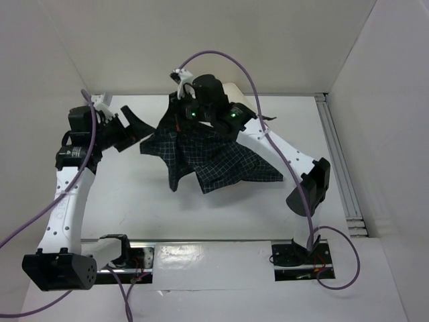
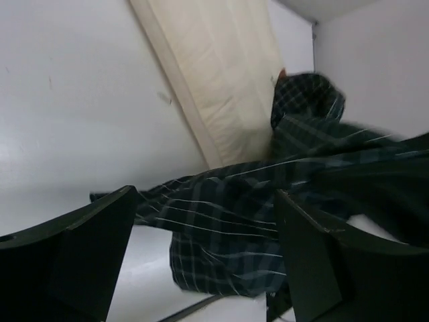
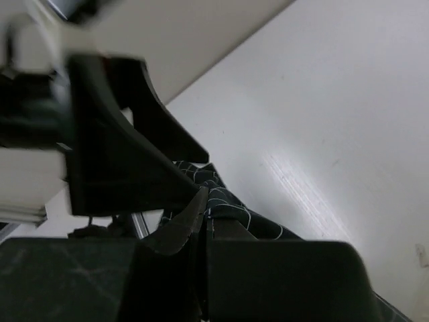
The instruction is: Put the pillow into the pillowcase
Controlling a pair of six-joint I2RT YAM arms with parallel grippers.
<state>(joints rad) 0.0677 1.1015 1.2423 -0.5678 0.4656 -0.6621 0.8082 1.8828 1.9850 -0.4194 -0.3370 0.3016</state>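
The pillowcase (image 1: 218,161), dark with a fine white grid, hangs bunched above the table's middle. My right gripper (image 1: 178,119) is shut on its upper edge, and a fold of checked cloth (image 3: 228,208) is pinched at the fingertips (image 3: 204,201). My left gripper (image 1: 137,131) stands open just left of the cloth's left corner. The fabric (image 2: 228,228) shows beyond its two spread fingers (image 2: 74,261), and nothing lies between them. The cream pillow (image 2: 221,80) lies along the back wall behind the pillowcase. Only a sliver of the pillow (image 1: 232,86) shows from above.
White walls close in the table at the back and both sides. A metal rail (image 1: 338,161) runs along the right edge. Purple cables (image 1: 228,60) loop over the arms. The left gripper's black fingers (image 3: 127,154) fill the upper left of the right wrist view.
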